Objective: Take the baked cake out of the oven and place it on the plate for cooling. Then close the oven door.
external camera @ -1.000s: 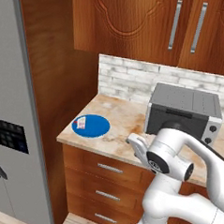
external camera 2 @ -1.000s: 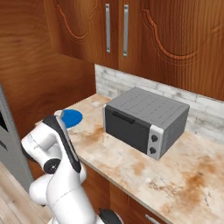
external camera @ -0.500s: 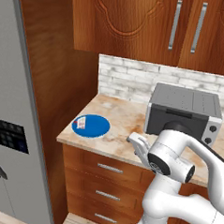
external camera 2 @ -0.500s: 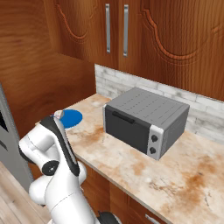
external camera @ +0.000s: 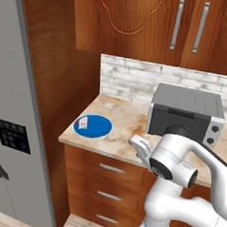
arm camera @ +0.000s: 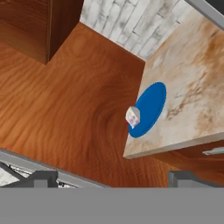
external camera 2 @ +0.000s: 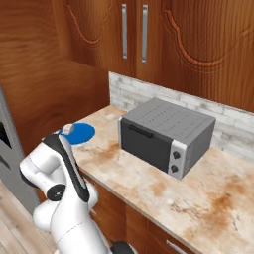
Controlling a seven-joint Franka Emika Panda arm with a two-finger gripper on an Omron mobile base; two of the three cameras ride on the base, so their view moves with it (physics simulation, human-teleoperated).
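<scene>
The cake (external camera: 84, 123), a small whitish piece with a red spot, lies on the left part of the blue plate (external camera: 96, 127) at the counter's left end. From the right base camera the cake (external camera 2: 68, 129) and plate (external camera 2: 83, 133) peek out behind my arm. My gripper (external camera: 141, 146) hangs at the counter's front edge, to the right of the plate and apart from it. In the hand view the cake (arm camera: 132, 116) sits at the plate's (arm camera: 152, 105) near rim, well ahead of the gripper (arm camera: 111, 179), which is open with nothing between its tips. The oven and the oven door are in view.
A silver toaster oven (external camera: 185, 115) stands on the marble counter (external camera: 122, 118) right of the plate, against the brick backsplash. A grey fridge (external camera: 14, 128) and a tall wooden side panel (external camera: 60, 83) close off the left. Drawers (external camera: 106, 181) sit under the counter and wall cabinets (external camera: 177, 29) hang above.
</scene>
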